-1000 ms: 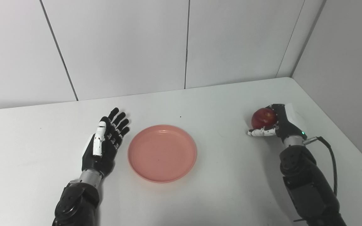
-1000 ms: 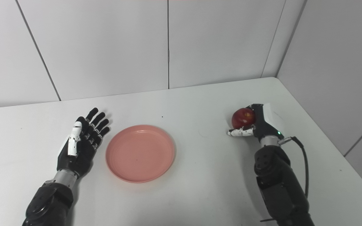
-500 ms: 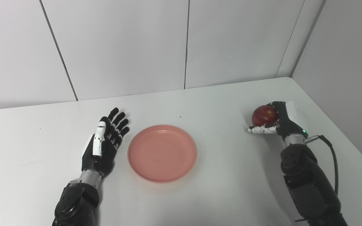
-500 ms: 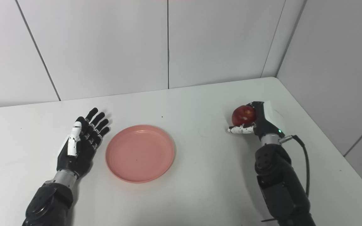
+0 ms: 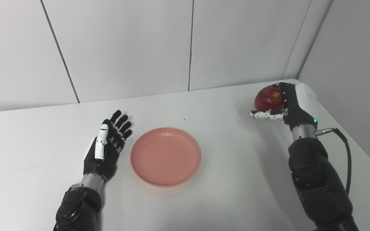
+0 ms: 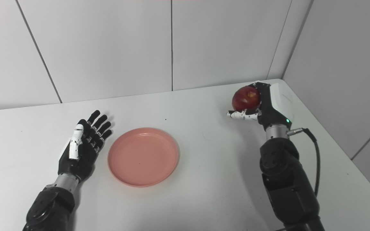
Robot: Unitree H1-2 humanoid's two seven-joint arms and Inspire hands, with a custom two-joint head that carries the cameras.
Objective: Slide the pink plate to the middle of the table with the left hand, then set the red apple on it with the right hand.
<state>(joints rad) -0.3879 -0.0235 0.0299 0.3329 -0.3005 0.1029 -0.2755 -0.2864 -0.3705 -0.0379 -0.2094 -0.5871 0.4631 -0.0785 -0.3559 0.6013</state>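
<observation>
The right hand [image 5: 287,106] is wrapped around the red apple [image 5: 269,98], its black fingers curled over the far side of the fruit and the white thumb tucked under its near side. Hand and apple are raised above the white table [image 5: 230,179], at about two o'clock from the table's middle, close to the far right corner where the two wall panels meet. A dark cable [image 5: 344,144] loops out from the wrist and runs down along the forearm.

The left hand [image 6: 82,147] lies flat on the table with its fingers spread and straight, grasping nothing, its fingertips pointing toward one o'clock. It sits just beside the pink plate [image 6: 143,156], at the plate's nine o'clock, with a narrow strip of table showing between them.

The plate rests near the middle of the table, its rim clear of every edge. It holds nothing; only a tiny dark speck shows on its inner face. The apple is well apart from it, up toward the plate's two o'clock.

Bare tabletop stretches between the plate and the right arm. The same is true at the plate's twelve o'clock, up to the back edge against the wall, and at its six o'clock toward the near edge. The table's right edge runs close by the right forearm, leaving little room on that side. A small dark dot [image 5: 184,119] marks the surface just beyond the plate's far rim.
</observation>
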